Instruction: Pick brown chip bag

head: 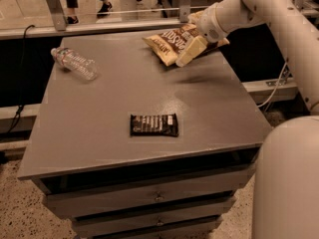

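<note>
Where the bag lies: the bag (pixel 168 41) rests on the table (pixel 109 108) at 1 o'clock, close to the far edge, with its brown panel up and one cream end toward 9 o'clock.
Gripper position: my gripper (pixel 192 51) is over the bag's near-right part, reaching in from 2 o'clock. I cannot tell whether it is touching.
Gripper state: it is wide open. I cannot tell from this view whether it is holding anything.
Hidden part: the bag's 3 o'clock end is behind my wrist.
Weight, judged: light, mostly air and chips, so lifting should load the arm very little.
Stiffness, judged: soft and puffy. The film will give and crumple under a squeeze, and the contents will crush under a hard one.
Surface, judged: slick, crinkly film that could slide out of a shallow pinch.
Hold point, judged: the middle panel, across the bag's short width, where it is thickest, taking in a full fold of film and not a flat sealed end.
Risk, judged: a push along the table toward 12 o'clock could slide the bag off the far edge.
Other items: the bottle (pixel 75 62) lies on its side at 10 o'clock and the bar (pixel 154 125) lies flat toward 6 o'clock. Both are well apart from the bag.
</note>
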Motion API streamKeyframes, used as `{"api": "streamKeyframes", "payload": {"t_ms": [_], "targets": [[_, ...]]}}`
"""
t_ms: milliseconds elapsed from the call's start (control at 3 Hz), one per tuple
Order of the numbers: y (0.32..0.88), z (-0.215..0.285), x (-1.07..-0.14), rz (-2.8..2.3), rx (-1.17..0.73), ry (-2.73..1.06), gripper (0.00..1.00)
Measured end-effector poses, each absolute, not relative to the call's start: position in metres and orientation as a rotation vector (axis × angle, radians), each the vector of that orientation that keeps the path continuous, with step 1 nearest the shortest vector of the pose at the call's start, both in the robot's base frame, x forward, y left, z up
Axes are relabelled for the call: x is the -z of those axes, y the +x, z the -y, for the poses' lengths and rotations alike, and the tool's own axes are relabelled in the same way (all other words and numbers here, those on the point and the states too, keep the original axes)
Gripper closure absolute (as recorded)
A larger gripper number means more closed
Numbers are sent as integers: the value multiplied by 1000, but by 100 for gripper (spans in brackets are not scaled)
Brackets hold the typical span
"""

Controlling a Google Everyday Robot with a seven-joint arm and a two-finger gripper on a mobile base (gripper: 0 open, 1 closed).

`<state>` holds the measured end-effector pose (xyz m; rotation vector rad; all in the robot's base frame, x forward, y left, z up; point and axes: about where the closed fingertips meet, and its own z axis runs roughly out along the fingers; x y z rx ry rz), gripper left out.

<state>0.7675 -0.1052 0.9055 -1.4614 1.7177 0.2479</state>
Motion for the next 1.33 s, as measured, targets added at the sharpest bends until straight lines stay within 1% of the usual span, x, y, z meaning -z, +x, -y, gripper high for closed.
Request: {"api": "streamKeyframes", "payload": {"t_ms": [667, 1000, 1333], "targets": [[814, 112, -889, -1758, -205, -1408, 0], [824, 117, -882, -1786, -194, -1400, 18], [828, 122, -883, -1801, -188, -1391, 42]]}}
